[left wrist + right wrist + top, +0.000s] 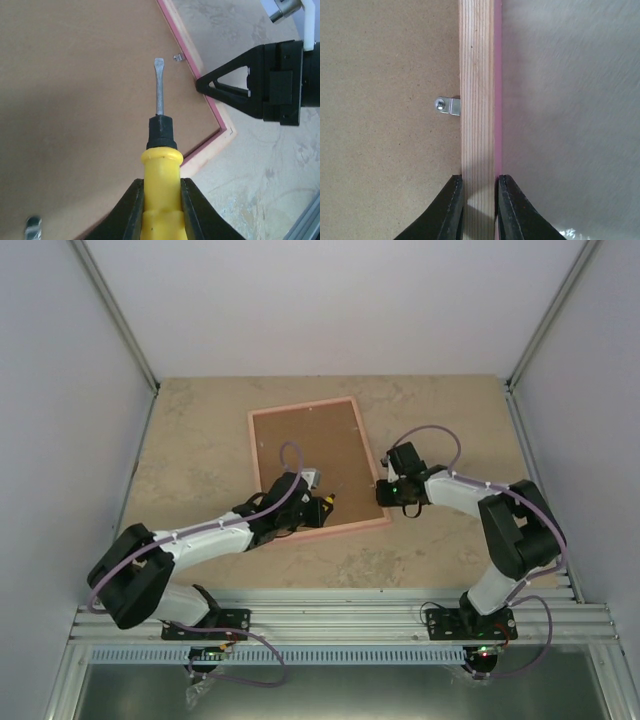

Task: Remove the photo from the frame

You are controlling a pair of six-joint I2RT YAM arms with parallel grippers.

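Item I see: table, beige stone-patterned top. On it, one pink-rimmed frame, flat, brown fibreboard back upward, set askew to the table's edges, near the middle.

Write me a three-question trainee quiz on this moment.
1. True or false: the frame lies with its brown back up.
2. The left gripper holds: A) a screwdriver B) a knife C) nothing.
3. Fill in: the right gripper is closed on the frame's ____.
Key: 1 true; 2 A; 3 edge.
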